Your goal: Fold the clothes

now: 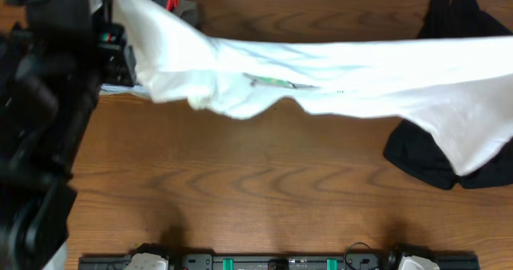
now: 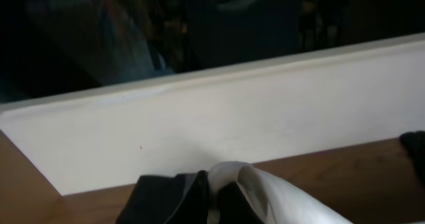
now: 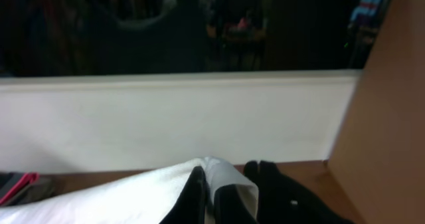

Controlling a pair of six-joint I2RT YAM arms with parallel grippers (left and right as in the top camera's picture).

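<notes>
The white T-shirt (image 1: 337,74) hangs stretched in the air across the back of the table, from the top left to the right edge. Its green-and-grey print (image 1: 272,82) shows near the middle, and a loose fold sags at the right (image 1: 465,134). In the left wrist view my left gripper (image 2: 217,179) is shut on a bunched edge of the shirt (image 2: 265,187). In the right wrist view my right gripper (image 3: 211,181) is shut on another edge of the shirt (image 3: 133,194). The right gripper is outside the overhead view.
A black garment (image 1: 425,158) lies under the shirt's right end, and more black cloth (image 1: 457,14) lies at the back right. A red-and-grey item (image 1: 175,6) sits at the back left. My left arm (image 1: 40,102) fills the left side. A white wall (image 2: 232,124) borders the table's far edge.
</notes>
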